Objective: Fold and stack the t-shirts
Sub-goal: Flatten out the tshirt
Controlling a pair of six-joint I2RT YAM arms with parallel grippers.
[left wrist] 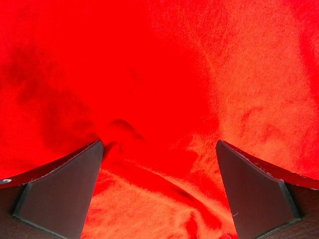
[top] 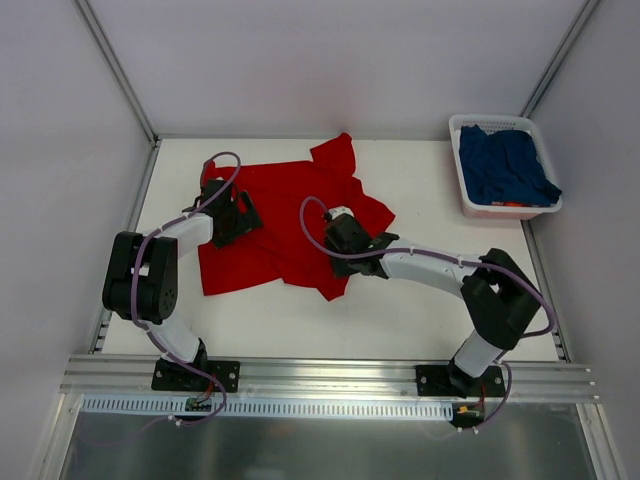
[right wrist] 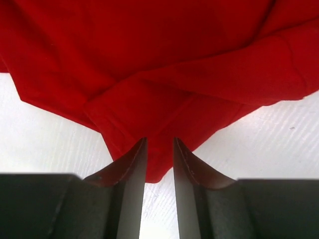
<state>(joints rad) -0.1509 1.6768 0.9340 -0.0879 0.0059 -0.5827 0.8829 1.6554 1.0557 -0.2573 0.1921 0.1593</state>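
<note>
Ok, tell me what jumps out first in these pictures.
A bright red t-shirt lies rumpled in the middle of the white table, with the left gripper spread wide above the cloth and the right gripper at its near corner. At the far right corner, a white basket holds a dark navy t-shirt.

The left arm (top: 150, 282) and the right arm (top: 430, 268) share chunky black joints, white tube links and black base plates. A thin purple cable (top: 303, 222) loops along each. The fingers (left wrist: 62, 191) are dark grey, flat-faced wedges.
</note>
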